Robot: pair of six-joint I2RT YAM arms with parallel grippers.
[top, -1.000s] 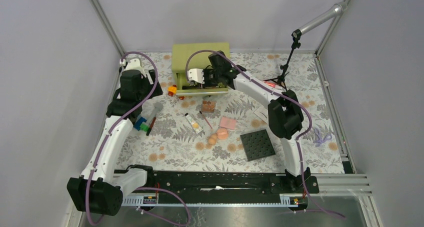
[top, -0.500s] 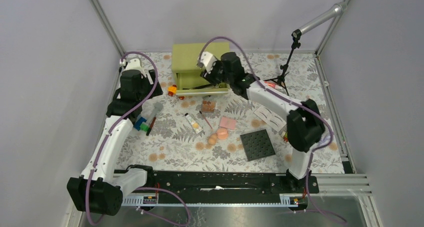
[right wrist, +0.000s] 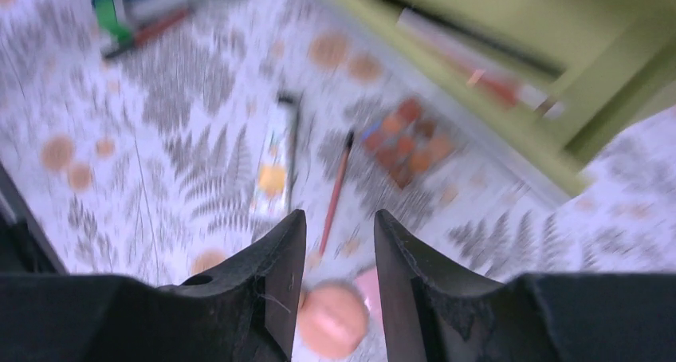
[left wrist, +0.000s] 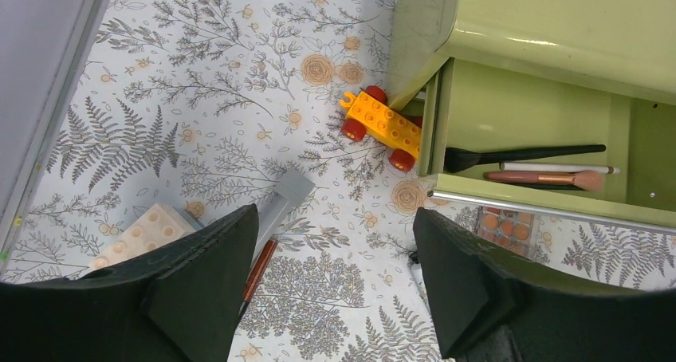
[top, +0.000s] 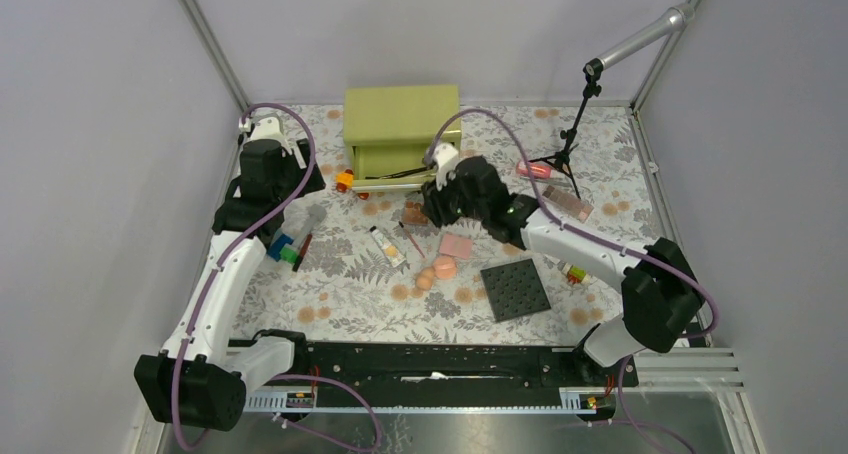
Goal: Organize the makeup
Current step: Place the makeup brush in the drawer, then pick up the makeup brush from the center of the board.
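Your right gripper (right wrist: 339, 276) is no longer reaching into the drawer (left wrist: 542, 115) at the top of the overhead view. It is now hanging over the loose makeup in the middle of the table (top: 350, 294). Its jaws are standing a little apart with nothing between them, so I am judging that it is coming back empty for the next piece. In the blurred wrist view its fingers (right wrist: 271, 290) are framing a sponge (right wrist: 331, 320) at the bottom edge, with the pencil (right wrist: 336, 188) and the tube (right wrist: 273, 164) just above it. Which one it is aiming at I cannot tell. Two brushes (left wrist: 526, 152) are already lying lengthwise in the drawer, probably because only so they are fitting. The compact (top: 456, 245) is waiting just beside the sponge, and the pink-red tube (top: 535, 170) is lying apart at the upper right. Your left gripper (left wrist: 335, 226) is hovering wide open and empty at the left, near the toy car (left wrist: 380, 127), I think to leave room for the right arm.
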